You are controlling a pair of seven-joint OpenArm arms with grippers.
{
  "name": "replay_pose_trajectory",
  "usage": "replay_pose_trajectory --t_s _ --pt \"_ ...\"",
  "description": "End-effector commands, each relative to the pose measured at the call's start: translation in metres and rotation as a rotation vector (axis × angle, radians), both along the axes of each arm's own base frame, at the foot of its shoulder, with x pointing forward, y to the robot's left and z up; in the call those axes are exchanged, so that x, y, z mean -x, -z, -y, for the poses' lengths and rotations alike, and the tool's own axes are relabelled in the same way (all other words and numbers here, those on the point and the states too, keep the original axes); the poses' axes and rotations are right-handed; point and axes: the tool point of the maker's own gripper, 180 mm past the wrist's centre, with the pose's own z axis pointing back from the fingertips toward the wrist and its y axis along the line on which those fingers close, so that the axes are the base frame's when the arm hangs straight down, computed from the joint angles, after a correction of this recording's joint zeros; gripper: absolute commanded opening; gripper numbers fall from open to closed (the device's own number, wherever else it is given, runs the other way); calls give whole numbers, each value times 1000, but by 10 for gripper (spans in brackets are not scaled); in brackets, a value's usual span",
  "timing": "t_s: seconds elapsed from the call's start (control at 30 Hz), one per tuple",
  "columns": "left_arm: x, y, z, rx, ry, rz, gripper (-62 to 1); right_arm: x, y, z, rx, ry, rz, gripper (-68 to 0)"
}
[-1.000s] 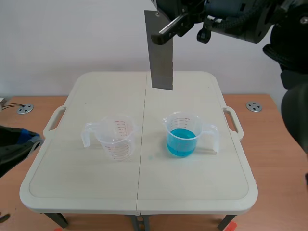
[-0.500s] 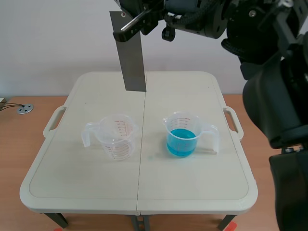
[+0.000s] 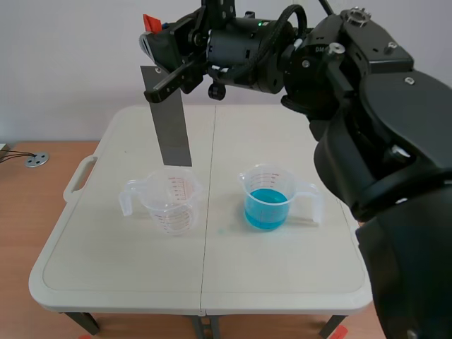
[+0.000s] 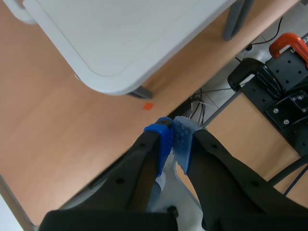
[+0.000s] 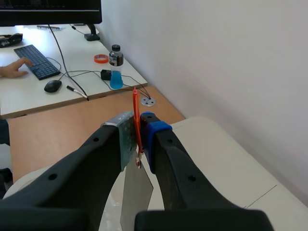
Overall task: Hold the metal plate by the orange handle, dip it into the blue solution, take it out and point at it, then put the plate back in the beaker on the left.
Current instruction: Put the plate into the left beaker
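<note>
1. The right arm has swung across the scene toward the left arm's side, carrying the metal plate [image 3: 169, 120] from above the table's middle seam to above the empty beaker [image 3: 169, 201]; both beakers have kept their places.
2. The plate hangs upright with a slight tilt. In the scene view its lower edge sits just over the empty beaker's rim, and the plate is outside the blue liquid.
3. The right gripper [image 3: 161, 51] pinches the orange handle [image 3: 150, 22] at the plate's top. In the right wrist view the thin orange strip is pressed between the two pads, and the grey plate runs down beneath them.
4. The beaker of blue solution [image 3: 267, 198] stands on the table [image 3: 106, 268], well apart from the plate, with its handle turned away from the empty beaker.
5. The left gripper [image 4: 172, 137] is off the table, beside one of its corners and above the wooden floor. Its blue pads are pressed together on nothing.
6. Beyond the right gripper, a desk holds a keyboard [image 5: 31, 60] with a person's hand [image 5: 12, 71] on it, and a bottle [image 5: 115, 67] of blue liquid.
</note>
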Motion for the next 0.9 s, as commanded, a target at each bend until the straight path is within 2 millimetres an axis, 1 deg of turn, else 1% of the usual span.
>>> replay_pose_trajectory --t_s 0.0,0.13,0.33,0.53,0.87 --pt "-3 -3 4 21 4 23 -592 -4 -19 -2 -32 -7 47 -662" --pt "0 0 1 24 0 13 -592 -8 -11 -3 -35 -6 35 -662" --pt "2 2 0 23 -1 9 -592 -10 0 -11 -22 -5 18 -662" --pt "3 4 -2 17 -3 4 -592 -8 3 -15 -27 -18 10 -662" --pt "4 5 -3 17 -5 1 -592 -7 4 -16 -31 -20 9 -662"
